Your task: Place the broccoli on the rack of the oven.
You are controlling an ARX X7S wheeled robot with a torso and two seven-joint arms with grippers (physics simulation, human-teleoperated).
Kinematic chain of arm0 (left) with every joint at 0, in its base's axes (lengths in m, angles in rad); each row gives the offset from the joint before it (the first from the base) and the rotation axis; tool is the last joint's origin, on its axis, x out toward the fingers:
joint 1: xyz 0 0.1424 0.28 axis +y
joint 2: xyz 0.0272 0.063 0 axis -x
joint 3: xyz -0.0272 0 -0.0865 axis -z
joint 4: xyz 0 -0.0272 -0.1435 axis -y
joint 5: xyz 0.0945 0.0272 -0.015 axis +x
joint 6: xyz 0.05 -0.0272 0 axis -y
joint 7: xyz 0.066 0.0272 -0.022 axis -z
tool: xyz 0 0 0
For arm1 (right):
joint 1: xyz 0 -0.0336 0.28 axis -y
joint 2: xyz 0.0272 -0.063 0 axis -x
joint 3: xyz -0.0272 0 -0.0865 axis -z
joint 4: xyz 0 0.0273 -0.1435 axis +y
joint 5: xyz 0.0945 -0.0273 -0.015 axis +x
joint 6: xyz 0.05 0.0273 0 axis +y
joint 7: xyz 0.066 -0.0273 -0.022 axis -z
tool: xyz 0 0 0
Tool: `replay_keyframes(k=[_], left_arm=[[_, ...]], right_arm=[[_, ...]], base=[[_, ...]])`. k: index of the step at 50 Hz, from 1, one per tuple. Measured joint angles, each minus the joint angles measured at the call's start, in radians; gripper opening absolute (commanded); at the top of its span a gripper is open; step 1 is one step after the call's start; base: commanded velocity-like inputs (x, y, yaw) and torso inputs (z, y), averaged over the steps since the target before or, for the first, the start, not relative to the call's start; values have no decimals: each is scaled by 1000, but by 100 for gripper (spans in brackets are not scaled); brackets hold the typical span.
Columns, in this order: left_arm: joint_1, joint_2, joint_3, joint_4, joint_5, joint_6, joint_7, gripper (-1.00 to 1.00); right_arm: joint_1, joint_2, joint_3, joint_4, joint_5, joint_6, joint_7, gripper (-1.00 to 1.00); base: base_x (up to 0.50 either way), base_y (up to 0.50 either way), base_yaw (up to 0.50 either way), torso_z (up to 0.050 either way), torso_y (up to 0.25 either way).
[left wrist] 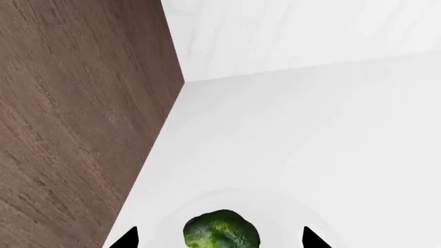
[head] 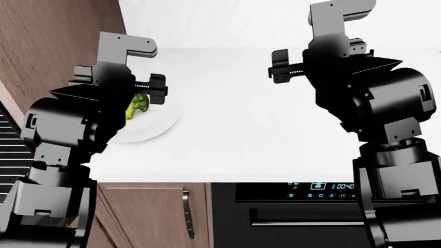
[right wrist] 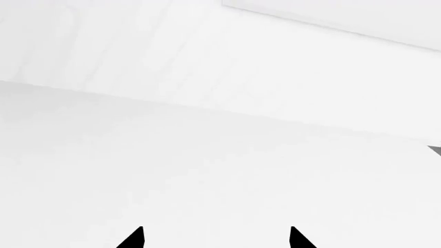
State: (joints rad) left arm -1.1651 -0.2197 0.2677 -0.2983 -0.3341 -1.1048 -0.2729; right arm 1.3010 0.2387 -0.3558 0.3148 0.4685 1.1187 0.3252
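The broccoli [head: 138, 106] lies on a white plate [head: 157, 128] at the left of the white counter. My left gripper [head: 141, 95] hangs over it, open. In the left wrist view the broccoli's dark green head [left wrist: 222, 231] sits between the two black fingertips of the left gripper [left wrist: 220, 238], with a gap on each side. My right gripper [head: 284, 68] is open and empty above the bare counter; its wrist view [right wrist: 216, 238] shows only white surface. A strip of thin silver parallel bars [head: 8, 135] shows at the far left edge; I cannot tell if it is the rack. The oven's cavity is out of view.
A brown wood panel [head: 55, 41] rises just left of the plate and also shows in the left wrist view [left wrist: 69, 129]. A white wall [head: 227, 20] backs the counter. Below the counter's front edge are a wood cabinet door [head: 152, 212] and a black oven with a blue display [head: 324, 186].
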Motion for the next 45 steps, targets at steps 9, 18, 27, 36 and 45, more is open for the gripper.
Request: replay_keyframes(k=[9, 18, 27, 36, 45], left_arm=[[9, -11, 12, -1, -2, -6, 5, 100], [20, -21, 15, 0, -6, -5, 10, 100], [29, -23, 26, -13, -6, 7, 18, 100], [39, -23, 39, -27, -6, 19, 26, 100], [47, -23, 45, -35, -9, 25, 28, 100]], right_arm=[[-1, 0, -1, 1, 3, -2, 2, 100], [3, -3, -5, 7, 3, -6, 3, 100], [5, -8, -11, 24, 3, -20, -1, 100], [0, -5, -10, 21, 6, -20, 1, 100], [-3, -2, -8, 14, 11, -17, 5, 100]], base=[[0, 0, 0, 0, 0], [0, 0, 0, 0, 0], [0, 0, 0, 0, 0], [0, 0, 0, 0, 0], [0, 0, 0, 0, 0]])
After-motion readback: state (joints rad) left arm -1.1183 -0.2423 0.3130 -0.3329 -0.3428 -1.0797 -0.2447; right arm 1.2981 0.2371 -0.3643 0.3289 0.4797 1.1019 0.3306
